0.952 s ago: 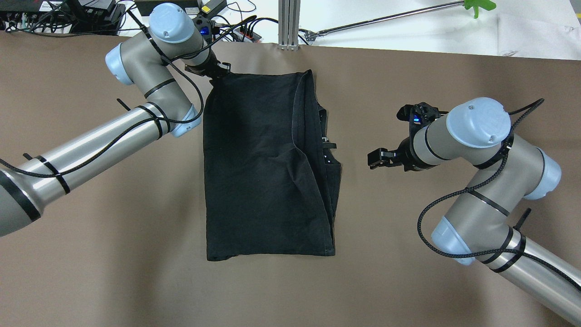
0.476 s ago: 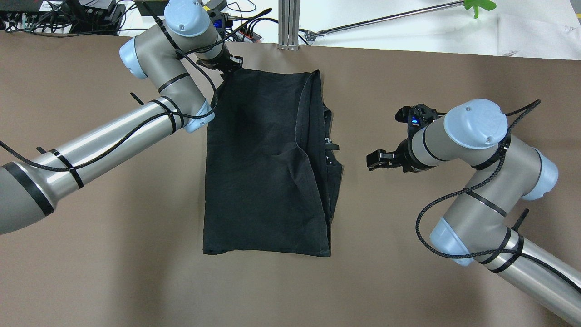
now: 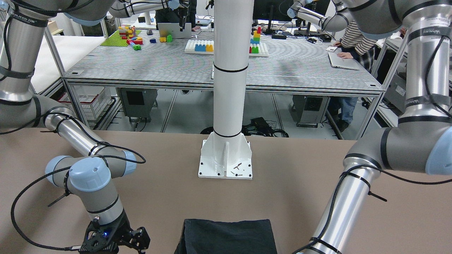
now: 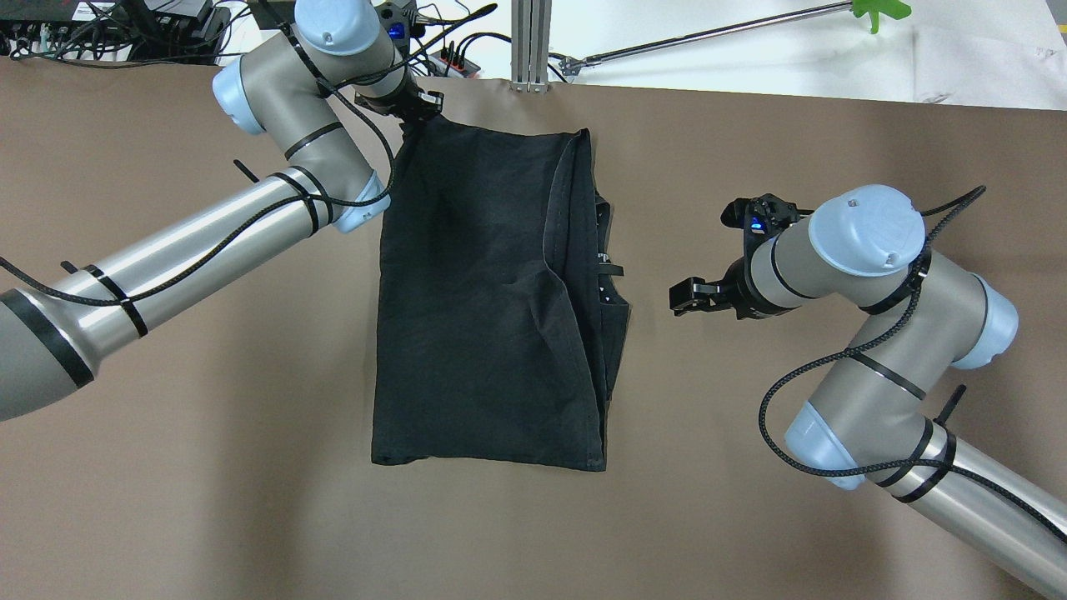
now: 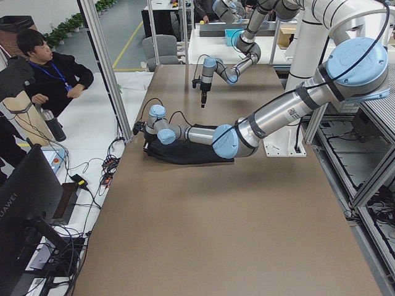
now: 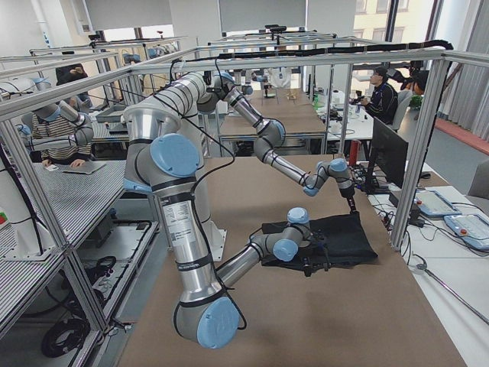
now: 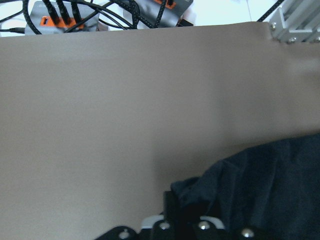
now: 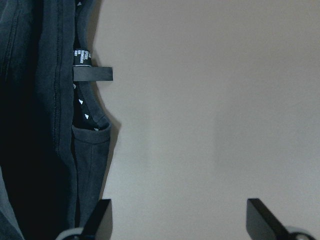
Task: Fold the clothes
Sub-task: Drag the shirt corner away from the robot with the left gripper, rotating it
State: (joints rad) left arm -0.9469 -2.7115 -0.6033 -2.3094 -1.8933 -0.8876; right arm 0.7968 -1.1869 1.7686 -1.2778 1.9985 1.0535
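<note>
- Left gripper (image 4: 414, 115) is letting go of the far-left corner of the clothes (image 4: 483, 292), which lie in the middle of the table (image 4: 208, 517).
- Right gripper (image 4: 685, 298) hangs spread, near their right edge.
- I'd let go of that corner and move the left gripper away.

A brown-covered bench (image 4: 167, 517) fills the middle of the room. Just beyond the left pincer (image 4: 414, 112), past the bench's edge, black cables (image 4: 125, 25) lie on a white surface. Between the arms, a white pillar (image 3: 230, 88) is bolted to the bench. Further back is a ribbed grey table (image 3: 159, 67) with coloured bricks (image 3: 129, 35). Aluminium framing (image 6: 428, 138) and bright windows (image 6: 359, 17) stand around.
</note>
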